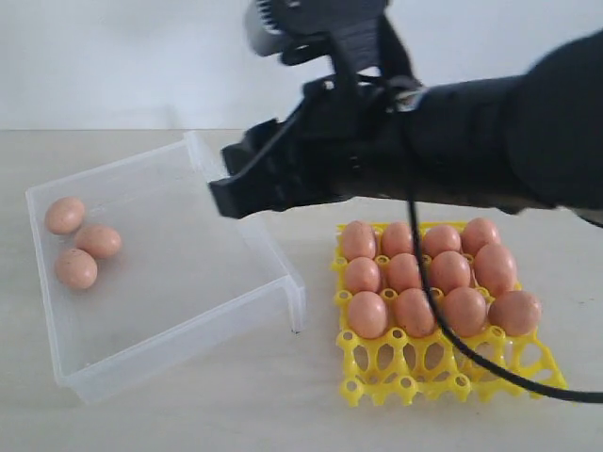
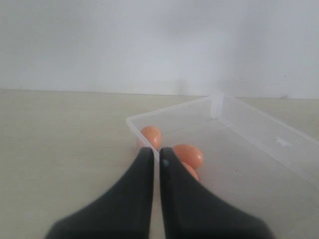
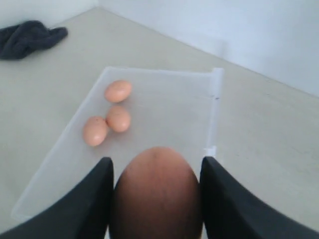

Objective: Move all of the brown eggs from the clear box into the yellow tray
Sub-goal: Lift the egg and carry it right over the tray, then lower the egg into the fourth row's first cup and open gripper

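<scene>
The front row of the yellow tray (image 1: 443,372) is bare, waiting to be filled. The right end effector (image 3: 157,164) grasps one brown egg (image 3: 157,199) above the clear box (image 1: 188,350), carrying it to the tray. Three eggs (image 1: 94,242) lie farther back. The left end effector (image 2: 157,157) is clenched, empty.

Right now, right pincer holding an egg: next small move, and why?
Probably carry it to the empty row of the tray: the right pincer grips an egg above the box, and those four cups are the only free ones.
</scene>
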`<state>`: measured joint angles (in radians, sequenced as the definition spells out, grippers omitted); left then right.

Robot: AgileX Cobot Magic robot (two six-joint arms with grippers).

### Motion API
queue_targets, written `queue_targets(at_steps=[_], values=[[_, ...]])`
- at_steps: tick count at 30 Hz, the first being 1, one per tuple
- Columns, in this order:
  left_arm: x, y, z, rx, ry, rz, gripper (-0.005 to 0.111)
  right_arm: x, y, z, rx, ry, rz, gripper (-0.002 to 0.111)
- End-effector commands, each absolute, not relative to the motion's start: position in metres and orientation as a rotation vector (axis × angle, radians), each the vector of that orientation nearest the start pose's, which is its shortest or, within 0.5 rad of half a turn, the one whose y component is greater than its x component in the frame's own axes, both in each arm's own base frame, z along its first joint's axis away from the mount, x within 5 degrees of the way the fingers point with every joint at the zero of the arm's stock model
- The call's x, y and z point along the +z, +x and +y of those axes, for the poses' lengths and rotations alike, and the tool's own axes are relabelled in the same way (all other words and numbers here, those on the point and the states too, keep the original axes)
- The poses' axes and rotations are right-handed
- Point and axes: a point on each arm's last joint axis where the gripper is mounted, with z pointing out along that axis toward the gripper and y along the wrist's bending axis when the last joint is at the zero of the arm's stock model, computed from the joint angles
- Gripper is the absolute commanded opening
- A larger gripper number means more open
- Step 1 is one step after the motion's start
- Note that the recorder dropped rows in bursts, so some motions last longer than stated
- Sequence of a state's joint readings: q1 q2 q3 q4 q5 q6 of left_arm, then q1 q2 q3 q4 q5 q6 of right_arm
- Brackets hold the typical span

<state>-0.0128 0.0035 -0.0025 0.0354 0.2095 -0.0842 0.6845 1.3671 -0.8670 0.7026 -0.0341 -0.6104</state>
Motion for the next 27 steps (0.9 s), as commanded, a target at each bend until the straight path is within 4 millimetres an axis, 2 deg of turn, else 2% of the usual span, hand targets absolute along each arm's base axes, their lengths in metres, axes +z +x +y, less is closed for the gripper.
queue_targets(at_steps=[1,4,7,9,12,14,15,17,18,20,21,23,27], values=[[0.194,0.056,0.000,-0.039,-0.039,1.690,0.004,0.300,0.226,0.143,0.520,-0.185,1.844,0.000],[0.194,0.056,0.000,-0.039,-0.039,1.690,0.004,0.291,0.220,0.121,0.520,-0.049,1.830,0.000],[0.194,0.056,0.000,-0.039,-0.039,1.692,0.004,0.263,0.216,0.107,0.470,-0.062,1.859,0.000],[0.194,0.056,0.000,-0.039,-0.039,1.692,0.004,0.245,0.220,0.101,0.415,-0.111,1.878,0.000],[0.194,0.056,0.000,-0.039,-0.039,1.692,0.004,0.222,0.236,0.086,0.320,-0.121,1.930,0.000],[0.194,0.056,0.000,-0.039,-0.039,1.692,0.004,0.212,0.249,0.070,0.280,-0.033,1.950,0.000],[0.194,0.056,0.000,-0.039,-0.039,1.692,0.004,0.207,0.256,0.060,0.292,0.069,1.971,0.000],[0.194,0.056,0.000,-0.039,-0.039,1.692,0.004,0.202,0.264,0.048,0.365,0.244,1.979,0.000],[0.194,0.056,0.000,-0.039,-0.039,1.690,0.004,0.202,0.267,0.044,0.413,0.277,1.973,0.000],[0.194,0.056,0.000,-0.039,-0.039,1.690,0.004,0.209,0.269,0.049,0.617,0.116,1.898,0.000],[0.194,0.056,0.000,-0.039,-0.039,1.690,0.004,0.221,0.264,0.059,0.832,-0.084,1.803,0.000],[0.194,0.056,0.000,-0.039,-0.039,1.690,0.004,0.232,0.252,0.073,1.092,-0.318,1.735,0.000],[0.194,0.056,0.000,-0.039,-0.039,1.690,0.004,0.225,0.237,0.082,1.144,-0.575,1.791,0.000]])
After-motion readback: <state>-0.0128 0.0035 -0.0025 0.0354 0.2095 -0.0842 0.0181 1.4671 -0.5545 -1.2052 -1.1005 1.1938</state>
